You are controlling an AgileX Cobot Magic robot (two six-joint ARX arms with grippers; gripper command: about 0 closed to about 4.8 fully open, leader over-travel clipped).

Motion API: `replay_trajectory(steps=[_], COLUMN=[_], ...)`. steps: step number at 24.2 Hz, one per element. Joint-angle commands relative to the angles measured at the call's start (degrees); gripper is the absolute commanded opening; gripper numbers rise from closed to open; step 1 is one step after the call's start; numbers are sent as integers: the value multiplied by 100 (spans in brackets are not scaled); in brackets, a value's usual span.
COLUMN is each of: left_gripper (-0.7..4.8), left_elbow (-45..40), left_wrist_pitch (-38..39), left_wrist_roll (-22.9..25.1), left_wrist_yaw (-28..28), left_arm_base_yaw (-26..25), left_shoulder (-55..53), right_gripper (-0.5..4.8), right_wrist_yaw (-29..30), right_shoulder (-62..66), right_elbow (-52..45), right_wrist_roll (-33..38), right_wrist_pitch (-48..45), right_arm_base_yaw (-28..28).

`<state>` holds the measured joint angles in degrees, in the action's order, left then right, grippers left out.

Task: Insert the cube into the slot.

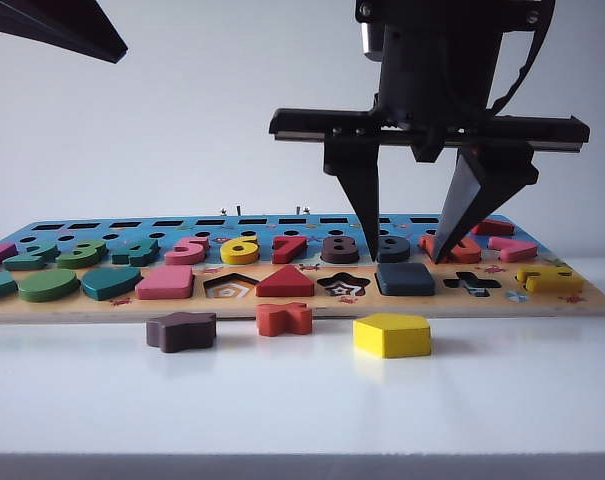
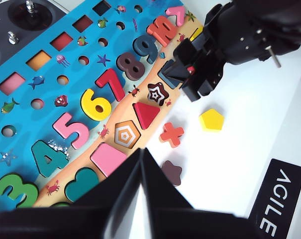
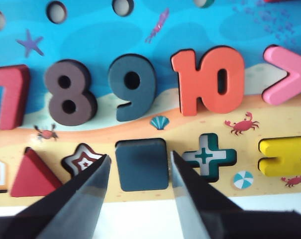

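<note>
White tabletop, wooden board (image 1: 592, 298), navy cube (image 3: 142, 164) flush in slot, right hand (image 3: 139, 172) spread, left hand (image 2: 141, 167) pinched.

The right claw (image 1: 412, 255) slants down from its arm, its two dark fingers (image 3: 85, 199) spread apart and gripping nothing — tips low. The left claw (image 2: 140, 164) hangs high at the side, fingers pressed together to one point.
</note>
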<state>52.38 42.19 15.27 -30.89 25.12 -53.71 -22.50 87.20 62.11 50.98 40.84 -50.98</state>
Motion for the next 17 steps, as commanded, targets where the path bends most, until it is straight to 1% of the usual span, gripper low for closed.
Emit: replay_trajectory(steps=[1, 4, 6, 11, 13, 15, 17], left_gripper=[17, 17, 17, 17, 17, 17, 17], left_elbow=[20, 20, 22, 20, 20, 20, 20], left_wrist_pitch=[-81, -101, -223, -393, -428, -435, -492], left_wrist_roll=[37, 37, 31, 15, 15, 15, 17], left_wrist_yaw=[11, 11, 11, 13, 11, 11, 35], left_arm_base_yaw=[7, 7, 7, 7, 7, 7, 0], left_shoulder=[13, 11, 11, 13, 13, 15, 13], right_gripper=[230, 229, 224, 209, 206, 204, 184], right_wrist_yaw=[-52, -42, -42, 142, 501, 754, 1093], right_shoulder=[-175, -433, -654, -1117, -1333, -1467, -1718], right_elbow=[17, 17, 17, 13, 2, -22, -111], right_wrist_roll=[-103, -470, -1110, -2291, -2758, -2977, -3300], right_wrist_pitch=[-170, -280, -400, -555, -566, -573, -649], right_arm_base_yaw=[7, 37, 55, 308, 535, 669, 898])
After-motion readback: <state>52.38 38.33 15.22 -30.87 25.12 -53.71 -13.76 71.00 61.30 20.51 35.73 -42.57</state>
